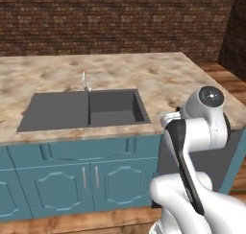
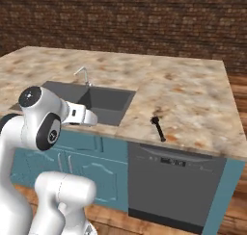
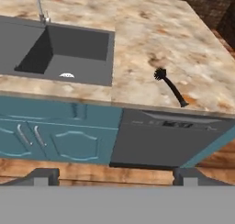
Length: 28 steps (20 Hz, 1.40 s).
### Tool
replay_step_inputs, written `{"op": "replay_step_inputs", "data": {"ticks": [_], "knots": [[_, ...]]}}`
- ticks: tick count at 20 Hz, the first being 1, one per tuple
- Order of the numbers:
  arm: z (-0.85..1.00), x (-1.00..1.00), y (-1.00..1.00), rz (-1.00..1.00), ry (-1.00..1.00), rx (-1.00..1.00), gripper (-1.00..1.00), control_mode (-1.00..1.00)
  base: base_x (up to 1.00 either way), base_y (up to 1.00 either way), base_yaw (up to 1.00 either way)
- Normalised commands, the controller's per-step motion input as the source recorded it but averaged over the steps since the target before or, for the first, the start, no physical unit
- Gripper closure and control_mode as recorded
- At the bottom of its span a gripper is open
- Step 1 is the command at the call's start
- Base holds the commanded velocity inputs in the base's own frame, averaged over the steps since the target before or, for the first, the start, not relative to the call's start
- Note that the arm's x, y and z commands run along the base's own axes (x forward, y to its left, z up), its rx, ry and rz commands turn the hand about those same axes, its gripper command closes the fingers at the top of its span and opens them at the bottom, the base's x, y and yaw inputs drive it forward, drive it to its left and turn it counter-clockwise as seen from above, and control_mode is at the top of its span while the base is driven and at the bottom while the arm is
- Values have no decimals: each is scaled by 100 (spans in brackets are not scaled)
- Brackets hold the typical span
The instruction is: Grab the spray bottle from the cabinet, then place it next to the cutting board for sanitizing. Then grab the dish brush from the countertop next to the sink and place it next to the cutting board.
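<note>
The light is soft and even, not too bright. The counter (image 2: 193,99) looks pale and a bit fuzzy. The sink (image 1: 86,109) is darker inside, with one wall in shade. The brick wall (image 1: 115,17) behind is dim. No glare shows.

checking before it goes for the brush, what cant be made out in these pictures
- Small black dish brush: in the left base view the white arm covers its spot.
- Two-finger gripper: hand view's bottom edge cuts off all but the dark fingertips; set wide, holding nothing.
- Grey recessed sink: near part behind the arm in the right base view.
</note>
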Motion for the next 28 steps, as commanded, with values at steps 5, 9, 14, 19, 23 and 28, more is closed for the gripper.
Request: {"op": "replay_step_inputs", "data": {"ticks": [5,9,14,19,23,28], "knots": [[0,0,0,0,0,0,-100,100,52,-96,7],[0,0,0,0,0,0,-100,100,80,-30,0],[0,0,0,0,0,0,-100,100,67,-34,0],[-49,27,-69,10,14,11,-100,-100,4,-9,0],[-93,29,-12,7,39,9,-100,-100,0,0,0],[-75,39,-6,8,29,4,-100,-100,0,0,0]]}}
